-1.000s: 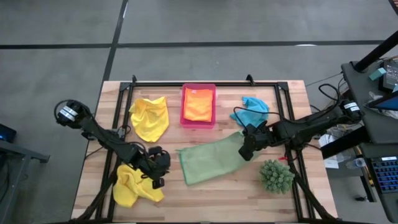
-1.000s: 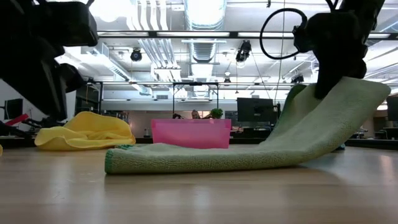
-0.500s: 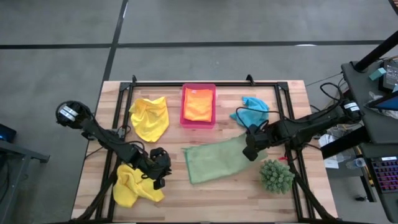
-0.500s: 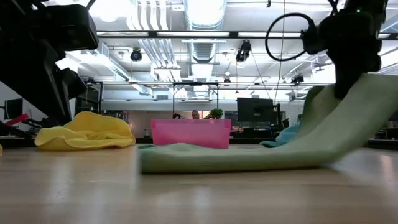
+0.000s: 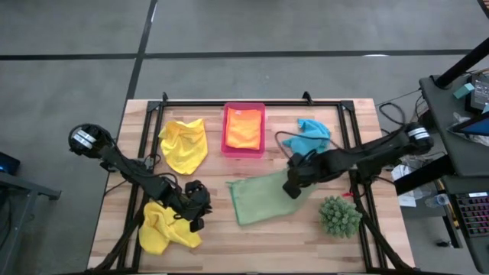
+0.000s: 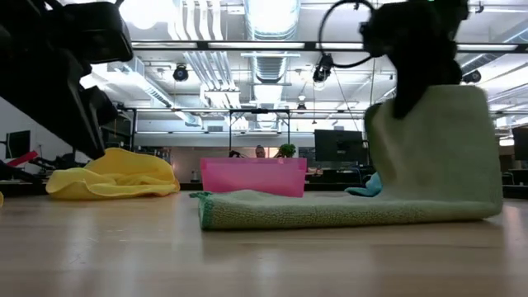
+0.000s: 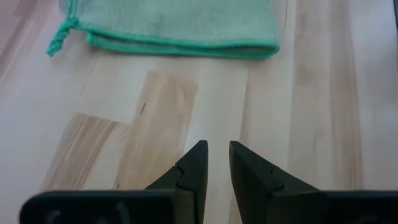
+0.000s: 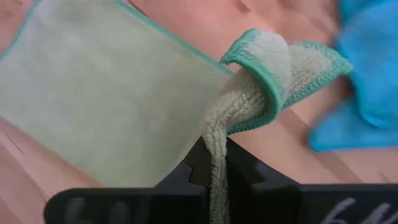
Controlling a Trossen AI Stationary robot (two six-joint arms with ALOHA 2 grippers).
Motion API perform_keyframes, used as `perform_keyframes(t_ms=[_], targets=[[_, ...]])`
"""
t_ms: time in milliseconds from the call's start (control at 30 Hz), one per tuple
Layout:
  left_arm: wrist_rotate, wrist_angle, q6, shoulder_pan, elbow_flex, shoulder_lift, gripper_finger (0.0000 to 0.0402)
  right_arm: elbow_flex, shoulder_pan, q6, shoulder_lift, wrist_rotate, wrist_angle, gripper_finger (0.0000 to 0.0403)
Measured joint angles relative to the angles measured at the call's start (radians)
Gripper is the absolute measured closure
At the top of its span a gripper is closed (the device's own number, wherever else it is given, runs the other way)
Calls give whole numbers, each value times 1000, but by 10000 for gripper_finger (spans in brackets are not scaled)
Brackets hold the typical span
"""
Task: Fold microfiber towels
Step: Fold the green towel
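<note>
No legible txt, labels or nos. anywhere.

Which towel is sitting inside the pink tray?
The orange towel. It alone lies in the pink tray; the two yellow, the green and the blue towels all sit on the bare wood.

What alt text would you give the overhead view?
The right gripper lifts one edge of a light green towel mid-table, while the left gripper waits beside a crumpled yellow towel. Behind lie another yellow towel, an orange towel in a pink tray and a turquoise towel.
</note>
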State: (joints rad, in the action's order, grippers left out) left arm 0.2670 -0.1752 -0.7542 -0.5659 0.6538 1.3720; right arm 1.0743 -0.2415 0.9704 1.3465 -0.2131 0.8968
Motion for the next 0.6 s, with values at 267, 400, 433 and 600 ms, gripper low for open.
perform_keyframes(t_ms=[267,400,433,600], targets=[[14,44,1,0,-5,0,350,169,0,-155,232,-1,-135,390],[27,45,1,0,-5,0,350,255,0,-198,332,-22,-134,390],[27,45,1,0,-5,0,350,276,0,-206,356,-24,-134,390],[27,45,2,0,-5,0,350,348,0,-232,450,-30,-135,390]])
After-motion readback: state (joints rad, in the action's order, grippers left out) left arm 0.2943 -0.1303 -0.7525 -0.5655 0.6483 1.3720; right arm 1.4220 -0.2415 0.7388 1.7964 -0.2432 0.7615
